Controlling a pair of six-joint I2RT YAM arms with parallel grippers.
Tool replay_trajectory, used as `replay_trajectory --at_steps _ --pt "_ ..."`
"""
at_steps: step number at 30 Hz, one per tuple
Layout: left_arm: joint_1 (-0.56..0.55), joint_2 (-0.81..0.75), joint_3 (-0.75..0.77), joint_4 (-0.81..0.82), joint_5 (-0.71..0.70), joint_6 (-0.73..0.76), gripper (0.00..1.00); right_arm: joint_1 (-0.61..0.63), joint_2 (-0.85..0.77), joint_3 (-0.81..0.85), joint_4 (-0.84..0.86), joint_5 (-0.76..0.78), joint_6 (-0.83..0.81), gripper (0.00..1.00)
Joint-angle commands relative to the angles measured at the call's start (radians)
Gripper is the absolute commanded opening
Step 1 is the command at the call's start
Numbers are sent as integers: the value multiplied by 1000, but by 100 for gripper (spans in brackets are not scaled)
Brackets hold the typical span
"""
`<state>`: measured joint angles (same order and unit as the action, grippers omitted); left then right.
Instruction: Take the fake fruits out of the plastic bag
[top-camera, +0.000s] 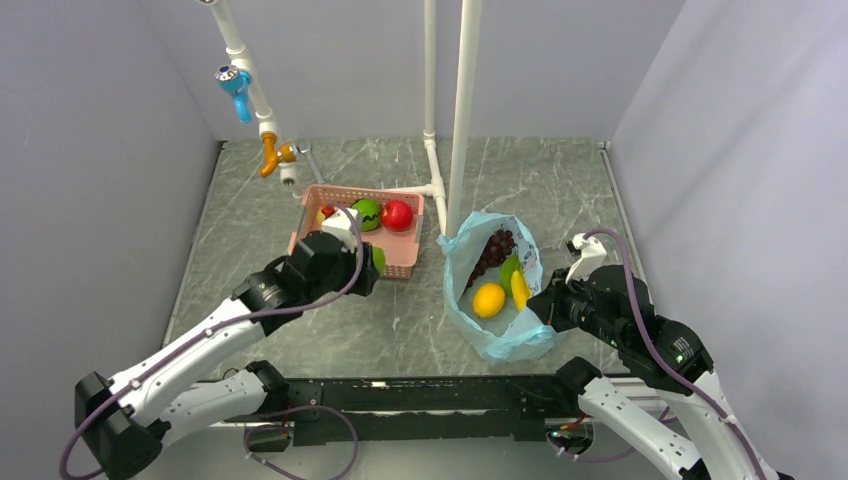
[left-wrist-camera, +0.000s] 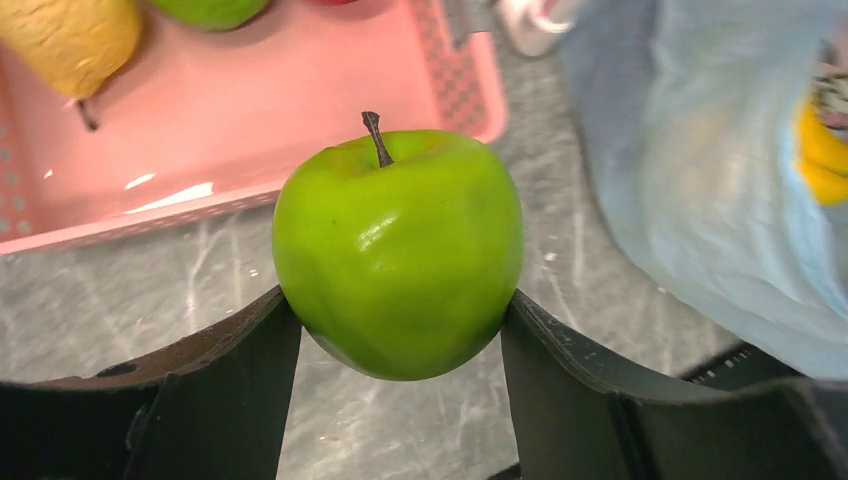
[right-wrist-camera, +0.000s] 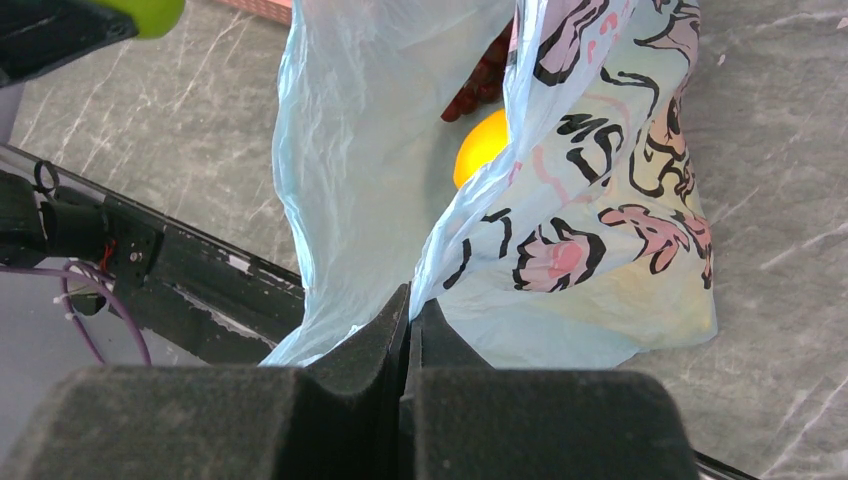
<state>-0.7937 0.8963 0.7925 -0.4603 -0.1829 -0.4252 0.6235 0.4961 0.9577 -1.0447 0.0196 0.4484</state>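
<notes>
While the plastic bag (top-camera: 500, 335) lies on the marbled table (top-camera: 400, 320) to the right of the pink basket (top-camera: 403, 262), its mouth gapes upward. Inside it I can see the dark grapes (top-camera: 495, 250), the lemon (top-camera: 488, 299) and the yellow bananas (top-camera: 521, 291), plus a green piece between them that I cannot name. The right gripper (top-camera: 548, 308) has its fingers pressed together on the bag's near edge, pinching the thin film.

The green apple (left-wrist-camera: 400, 250) is out of the bag, clamped between the two fingers of the left gripper (left-wrist-camera: 398, 312) just at the basket's near rim, with bare table beneath it. Whether it touches the basket I cannot tell. In the basket sit the striped watermelon (top-camera: 366, 213), the red apple (top-camera: 397, 214) and the pear (top-camera: 325, 212), the last half hidden by the arm.

From above, the whole layout shows, with a white pipe frame (top-camera: 462, 110) standing between basket and bag. The left wrist view shows the apple's stem and the grip on its sides, which the overhead view hides. The right wrist view shows a pink and black print on the bag's side and the film caught between the closed fingers (right-wrist-camera: 370, 335).
</notes>
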Motion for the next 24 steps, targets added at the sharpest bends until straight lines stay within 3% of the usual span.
replay_trajectory --at_steps 1,9,14,24 --pt "120 80 69 17 20 -32 17 4 -10 4 49 -9 -7 0" --pt "244 395 264 57 140 25 21 5 -27 3 45 0 -1 0" --pt "249 621 459 -69 121 96 26 5 -26 3 46 8 2 0" --pt "249 804 558 -94 221 83 32 6 -23 3 46 12 2 0"
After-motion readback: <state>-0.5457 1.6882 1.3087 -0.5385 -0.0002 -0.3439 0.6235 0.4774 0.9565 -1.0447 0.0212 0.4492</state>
